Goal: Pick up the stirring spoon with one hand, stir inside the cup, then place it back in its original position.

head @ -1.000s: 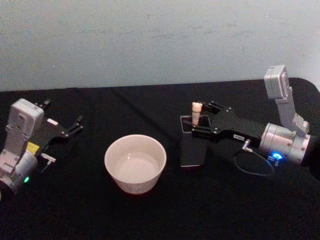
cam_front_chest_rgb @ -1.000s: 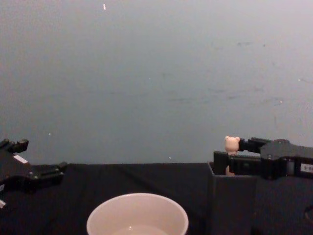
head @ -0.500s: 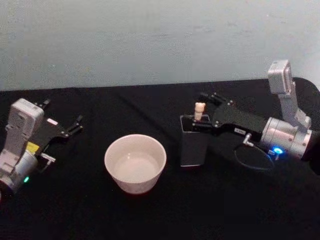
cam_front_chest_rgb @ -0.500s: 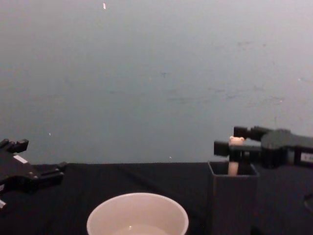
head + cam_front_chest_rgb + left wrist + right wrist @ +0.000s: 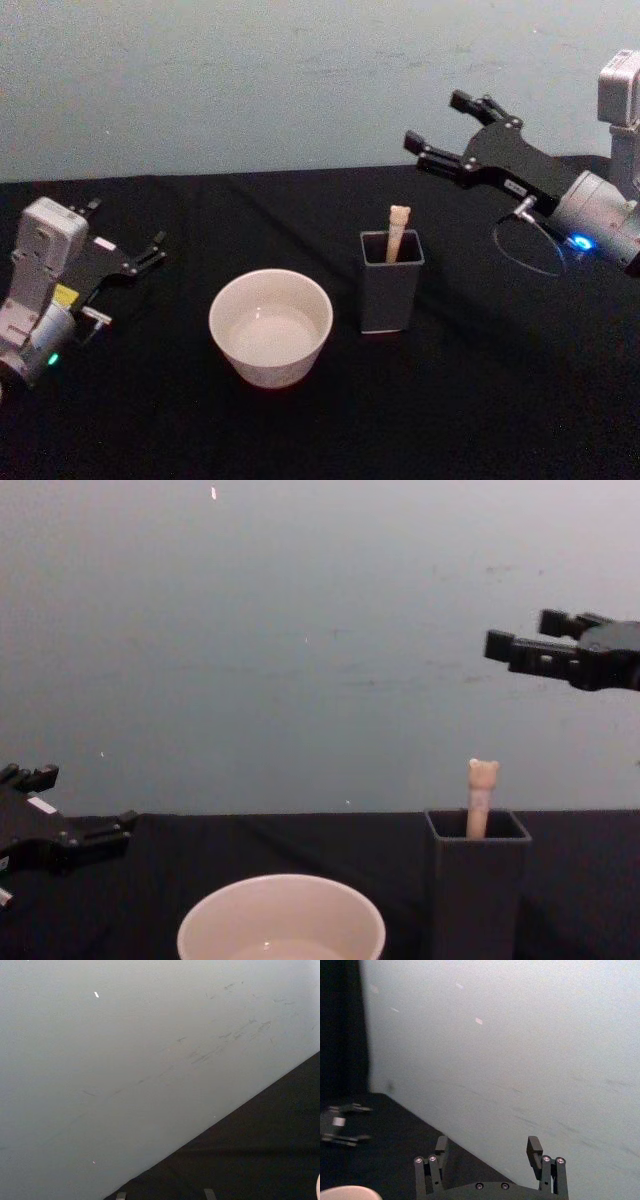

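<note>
Head cam: high, angled down over the worktop [image 5: 300, 440]. Chest cam: low, level across it, close to the cup [image 5: 281, 918] and holder [image 5: 478, 890]; both share these. Wrist cams face the wall [image 5: 125, 1035], each catching a strip of worktop.

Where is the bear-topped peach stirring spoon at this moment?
The peach-handled stirring spoon stands in the dark grey square holder, right of the cream-white cup in the head view; the open right gripper hangs above and to its right, apart from it.
</note>
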